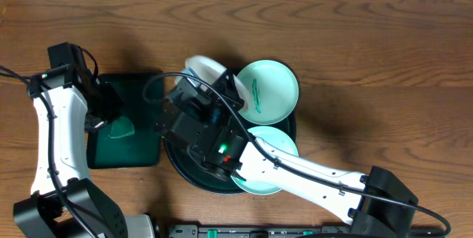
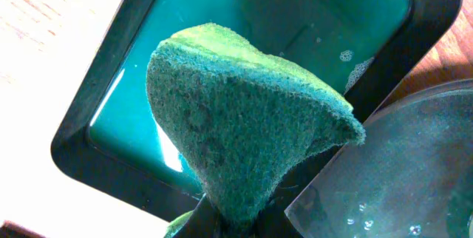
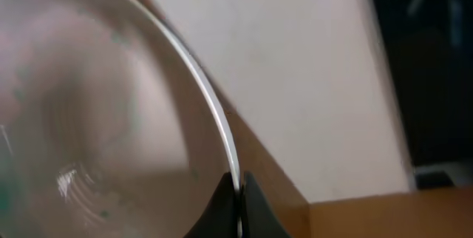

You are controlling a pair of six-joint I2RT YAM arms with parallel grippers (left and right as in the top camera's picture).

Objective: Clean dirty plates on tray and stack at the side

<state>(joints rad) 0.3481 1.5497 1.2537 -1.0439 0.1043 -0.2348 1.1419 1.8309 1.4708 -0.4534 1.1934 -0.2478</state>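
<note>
White plate (image 3: 96,120): held tilted above round tray (image 1: 181,170), rim pinched between right gripper (image 3: 238,186) jaws. Likely rigid, light, slick when wet, breakable; hold by rim only. Left gripper (image 2: 235,222) clamps sponge (image 2: 236,112) over rectangular tray (image 2: 96,149).

No readable text or labels.

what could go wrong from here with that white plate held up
1. The right gripper pinches the white plate only at its thin rim, tilted; scrubbing pressure may make it pivot or slip out.
2. It hangs above the round tray, beside a smeared mint plate, so a drop could strike them.
3. The sponge over the rectangular tray of liquid may be wet and drip on the table in transit.
</note>
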